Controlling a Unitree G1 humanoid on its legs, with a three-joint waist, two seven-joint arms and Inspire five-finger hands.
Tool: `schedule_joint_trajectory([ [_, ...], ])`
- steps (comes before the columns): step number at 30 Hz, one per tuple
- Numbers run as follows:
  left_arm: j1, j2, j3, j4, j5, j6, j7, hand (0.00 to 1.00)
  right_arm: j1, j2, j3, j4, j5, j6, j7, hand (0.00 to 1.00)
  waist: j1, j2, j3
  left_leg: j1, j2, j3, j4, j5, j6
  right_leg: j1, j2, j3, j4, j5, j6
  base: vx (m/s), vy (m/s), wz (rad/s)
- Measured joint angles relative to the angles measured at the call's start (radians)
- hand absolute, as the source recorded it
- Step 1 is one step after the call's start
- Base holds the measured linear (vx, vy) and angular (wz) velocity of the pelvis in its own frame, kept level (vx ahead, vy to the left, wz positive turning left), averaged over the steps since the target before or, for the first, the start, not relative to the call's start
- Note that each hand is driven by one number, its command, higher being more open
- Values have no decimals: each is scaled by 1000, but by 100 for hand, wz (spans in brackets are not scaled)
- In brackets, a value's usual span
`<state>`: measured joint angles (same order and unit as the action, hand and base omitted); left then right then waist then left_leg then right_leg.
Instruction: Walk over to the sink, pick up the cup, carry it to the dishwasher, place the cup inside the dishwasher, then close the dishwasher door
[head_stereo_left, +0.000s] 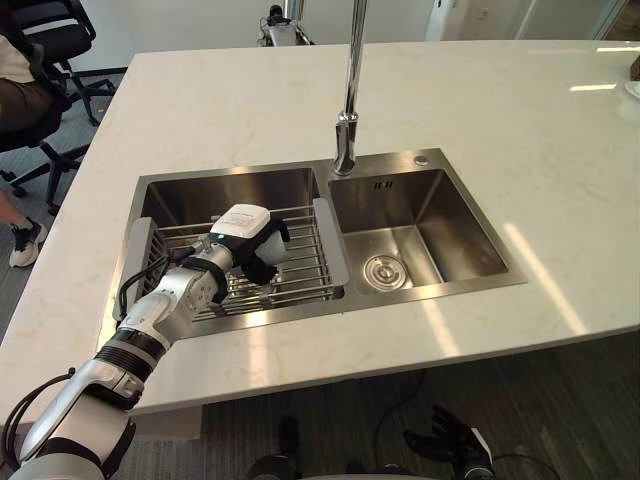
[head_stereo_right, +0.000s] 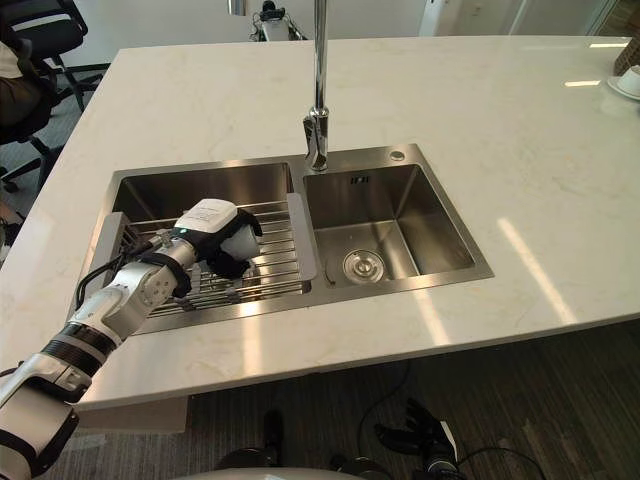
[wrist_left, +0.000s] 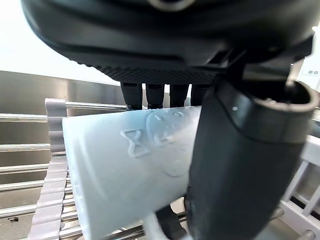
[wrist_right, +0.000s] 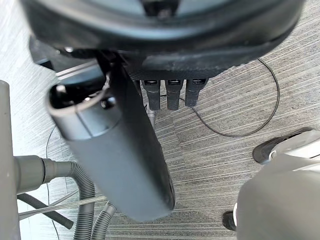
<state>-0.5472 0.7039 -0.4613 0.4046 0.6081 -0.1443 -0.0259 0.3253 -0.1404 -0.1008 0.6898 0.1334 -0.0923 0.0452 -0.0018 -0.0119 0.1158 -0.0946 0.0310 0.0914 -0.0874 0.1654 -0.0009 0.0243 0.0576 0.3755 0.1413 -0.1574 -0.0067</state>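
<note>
Left eye view has the left hand (head_stereo_left: 240, 228) down in the left basin of the sink (head_stereo_left: 400, 301), sitting over the wire rack (head_stereo_left: 310, 262) that spans it. Room's kinda tight: basin's back wall is just behind the hand, the front rim just in front, and the rack's grey end rails box it in on both sides. The divider and the tall tap (head_stereo_left: 350, 100) are off to the hand's right, with the right basin (head_stereo_left: 445, 225) and its drain (head_stereo_left: 383, 271) past that. Straight up is open, and the pale counter (head_stereo_left: 250, 100) is wide and flat all round the sink.

The cup (wrist_left: 125, 165) is pale and opaque, lying on its side low over the rack bars. The fingers (wrist_left: 155, 95) curl over its far side and the thumb (wrist_left: 240, 165) presses the near side, so it's clamped between them.

The right hand (head_stereo_left: 448, 436) hangs low below the counter edge over the carpeted floor (wrist_right: 240, 150), fingers loose with nothing in them.
</note>
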Motion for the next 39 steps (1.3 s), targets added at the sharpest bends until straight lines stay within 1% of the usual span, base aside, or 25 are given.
schedule_joint_trajectory([
  [4,10,-1,0,-48,-39,9,1,30,2,3,0,-4,0,0,-1,90,2,-2,9,9,-4,-5,0,1,2,14,-5,-7,-2,0,1,-10,-10,5],
  [6,30,-3,0,-149,-42,6,16,30,7,4,0,-16,0,-1,-1,90,6,-4,23,18,-8,-16,0,2,3,28,-9,-18,-7,0,1,-22,-17,13],
  [7,37,-6,1,-176,-51,5,22,30,7,4,0,-16,0,-1,-1,90,8,-5,23,19,-9,-18,0,2,3,30,-9,-20,-7,0,1,-26,-21,14],
  [8,50,-15,2,-239,-77,1,33,30,8,4,0,-21,0,-1,-2,90,12,-6,23,21,-10,-24,0,1,3,34,-10,-25,-9,0,1,-24,-24,9],
  [11,69,-21,4,-321,-80,-9,58,30,7,6,0,-35,0,-2,-2,90,14,-6,23,28,-11,-29,0,1,3,44,-10,-31,-12,0,1,-18,-26,7],
  [13,102,-39,30,-404,-89,-16,73,30,9,8,-1,-40,0,-8,-4,90,13,-5,23,38,-12,-37,0,0,2,57,-12,-36,-18,-1,1,-20,-26,9],
  [15,142,-83,72,-503,-119,-29,105,30,11,10,-2,-41,0,-8,-5,90,14,-5,23,39,-15,-51,0,-2,-1,64,-12,-51,-19,-1,1,-28,-37,16],
  [19,196,-103,117,-634,-141,-50,150,30,10,15,-4,-42,0,-8,-6,90,18,-5,23,45,-16,-55,0,0,-1,71,-13,-55,-19,-2,1,-11,-22,4],
  [21,225,-133,150,-677,-157,-60,161,30,10,18,-4,-42,0,-8,-6,90,18,-5,23,52,-18,-56,0,-1,-1,80,-14,-57,-20,-3,2,0,0,0],
  [24,305,-209,222,-756,-199,-74,185,30,10,26,-6,-43,0,-8,-9,90,16,-5,23,60,-22,-58,0,0,2,88,-16,-60,-18,-7,4,-5,-11,1],
  [27,413,-284,285,-830,-299,-91,221,30,23,31,-8,-64,0,-8,-11,90,15,-5,21,71,-26,-63,0,1,5,99,-19,-66,-14,-10,5,-11,-30,5],
  [28,430,-300,297,-840,-317,-93,229,30,24,31,-9,-70,0,-8,-13,90,16,-5,21,72,-27,-65,0,0,5,99,-20,-68,-12,-12,6,-26,-29,9],
  [30,492,-366,347,-856,-378,-99,263,30,21,31,-12,-83,1,-8,-17,90,17,-5,19,74,-30,-69,0,1,6,99,-20,-75,-3,-19,7,-39,-30,8],
  [31,513,-384,358,-862,-402,-99,269,30,21,32,-12,-86,1,-8,-20,90,17,-5,18,75,-31,-68,-1,0,8,99,-21,-76,-1,-22,7,-42,-30,5],
  [32,555,-418,378,-875,-442,-100,277,30,21,35,-13,-91,1,-8,-26,90,17,-5,14,76,-33,-69,-4,-1,9,98,-22,-78,2,-25,7,-35,-30,4],
  [33,593,-446,388,-883,-492,-104,284,30,21,39,-13,-91,2,-8,-30,90,20,-6,10,75,-34,-70,-4,-1,9,98,-23,-79,2,-27,8,-27,-29,3],
  [35,635,-474,403,-885,-524,-105,290,30,21,46,-15,-91,2,-8,-32,90,25,-7,4,75,-35,-69,-4,-1,9,98,-24,-79,2,-27,8,-1,-16,0],
  [36,674,-496,413,-886,-561,-105,289,30,23,59,-21,-91,2,-8,-34,90,28,-8,-3,75,-36,-69,0,0,10,98,-25,-79,2,-27,9,1,-33,0],
  [39,735,-536,416,-895,-611,-105,286,30,24,76,-25,-91,3,-8,-40,90,32,-12,-11,75,-36,-68,0,1,11,98,-25,-79,1,-27,10,2,-12,0],
])
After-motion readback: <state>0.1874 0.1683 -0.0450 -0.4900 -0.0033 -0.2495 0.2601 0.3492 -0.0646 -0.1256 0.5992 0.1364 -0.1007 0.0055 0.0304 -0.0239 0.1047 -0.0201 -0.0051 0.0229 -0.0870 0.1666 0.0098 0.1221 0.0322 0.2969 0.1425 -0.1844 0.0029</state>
